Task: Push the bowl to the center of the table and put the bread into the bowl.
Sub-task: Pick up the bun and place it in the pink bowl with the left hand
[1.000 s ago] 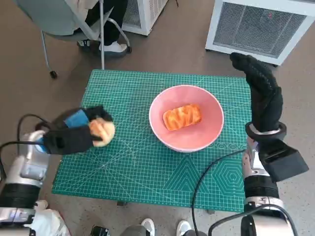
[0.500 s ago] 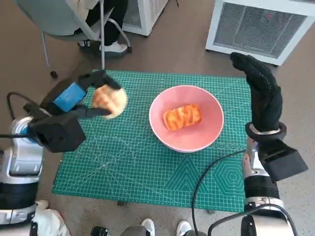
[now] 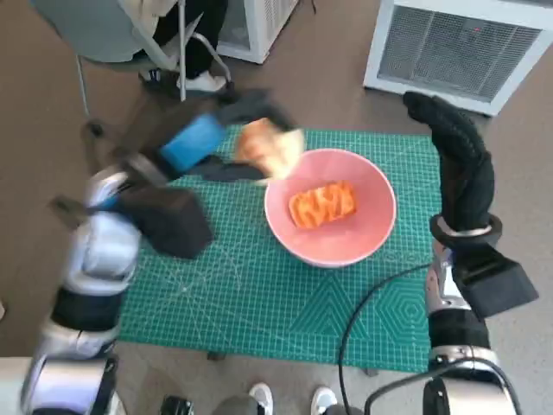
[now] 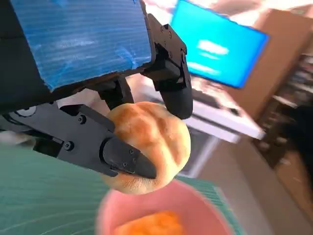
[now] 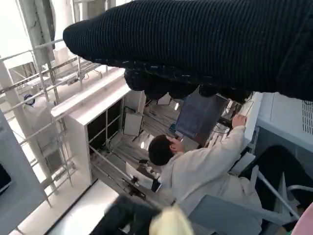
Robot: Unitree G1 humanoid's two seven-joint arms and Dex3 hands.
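Note:
A pink bowl (image 3: pixel 367 226) stands near the middle of the green mat, with an orange bread piece (image 3: pixel 321 204) lying inside it. My left hand (image 3: pixel 226 137) holds a round golden bread roll (image 3: pixel 270 148) in the air just over the bowl's far-left rim. In the left wrist view the black fingers (image 4: pixel 172 73) wrap the roll (image 4: pixel 149 145), and the bowl (image 4: pixel 195 205) with the orange bread (image 4: pixel 149 225) lies blurred beneath. My right hand (image 3: pixel 456 154), gloved, stands raised beside the bowl's right side, fingers stretched out, holding nothing.
The green cutting mat (image 3: pixel 259 294) covers the small table. A chair (image 3: pixel 112 39) and a person's feet are beyond the far left corner; a white ventilated unit (image 3: pixel 467 47) stands at far right. A person in white (image 5: pixel 205 166) sits in the right wrist view.
My left hand has lifted the roll from the mat's left side and carried it right and away, up to the bowl's rim. The right hand and bowl have stayed put.

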